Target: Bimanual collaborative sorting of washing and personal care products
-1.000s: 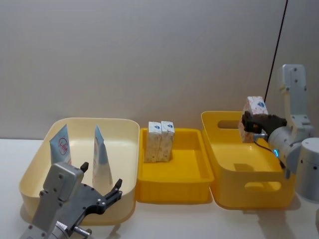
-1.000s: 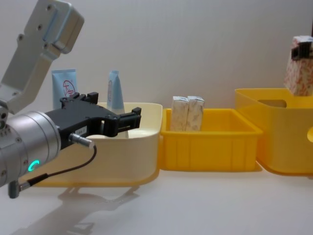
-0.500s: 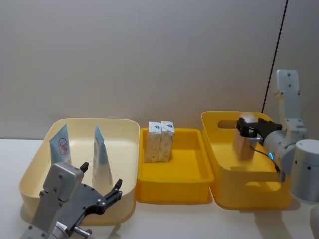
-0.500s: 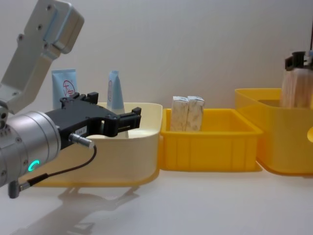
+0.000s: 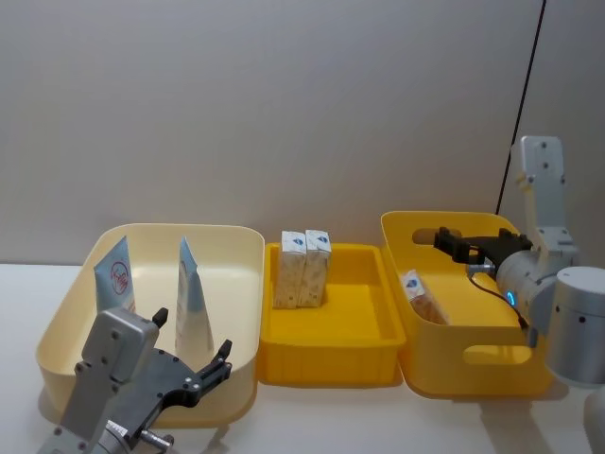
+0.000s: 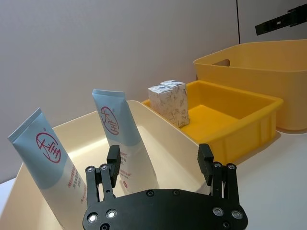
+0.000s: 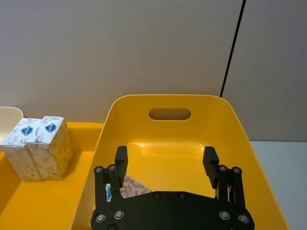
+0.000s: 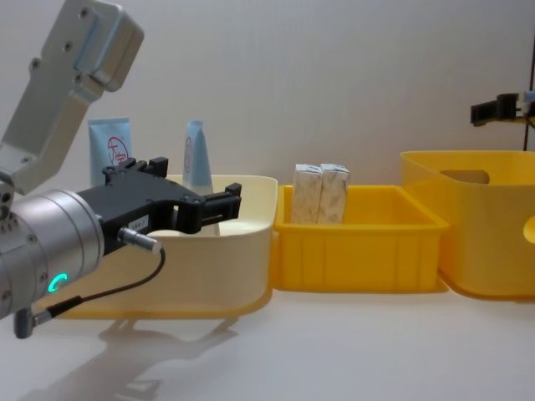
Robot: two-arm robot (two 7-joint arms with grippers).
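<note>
Nearest the robot, the left claw (image 5: pixel 192 333) hangs low over the white worktop (image 5: pixel 331 416), at the near edge of the cream bin (image 5: pixel 170 228). Its black fingers are spread wide with nothing between them, and in the chest view it (image 8: pixel 196 182) reaches in from the left in front of the bin's wall. Just past it, inside the cream bin, two pale-blue squeeze tubes stand on their bases. The first tube (image 5: pixel 115 274) leans by the bin's left wall with its red round logo facing the head camera. The second tube (image 5: pixel 191 288) stands apart from it toward the bin's middle, turned nearly edge-on. The left wrist view shows both tilted the same way, the first tube (image 6: pixel 48 158) beside the second tube (image 6: pixel 115 134). To the right of the cream bin and touching it sits the shallow yellow tray (image 5: pixel 331 369). A pair of cartons (image 5: pixel 304 268), white with peach print, stands upright and pressed together at the tray's far left corner. Right of the tray is the deep yellow bin (image 5: pixel 473 369) with handle slots. A third carton (image 5: pixel 421 293) lies tilted on its side on the floor of this bin, close to the wall nearest the tray. The right claw (image 5: pixel 473 244) hovers over this bin, above its rim as the chest view shows (image 8: pixel 497 109). It is released and empty: in the right wrist view its fingers (image 7: pixel 121 155) stand well apart, with the third carton (image 7: pixel 125 186) lying below them. A plain grey wall (image 5: pixel 284 113) closes the scene behind.
</note>
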